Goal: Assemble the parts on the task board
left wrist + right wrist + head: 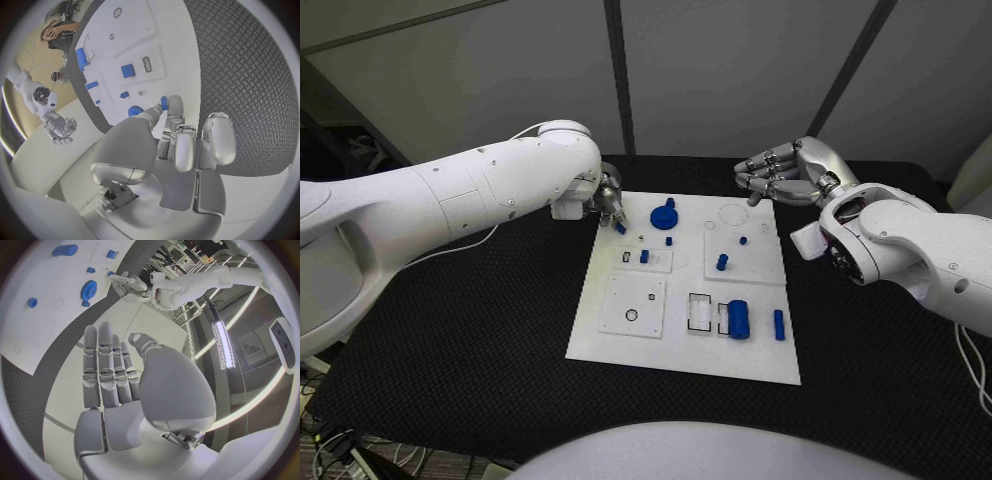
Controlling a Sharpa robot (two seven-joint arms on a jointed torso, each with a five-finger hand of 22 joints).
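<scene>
Overhead, white task board (625, 335) on black table (459, 330); left hand (606, 200) pinching blue part (619, 227), right hand (790, 172) empty, fingers apart

Blue parts (740, 319) on white task board (632, 345)

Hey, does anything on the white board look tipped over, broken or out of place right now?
Nothing stands out. The board lies flat, and the blue parts look whole; the left robot hand pinches one small blue piece.

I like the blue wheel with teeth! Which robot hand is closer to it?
Left. The left hand is right beside the blue gear, pinching a small blue part. The right hand hovers farther off, past the task board's far corner.
</scene>
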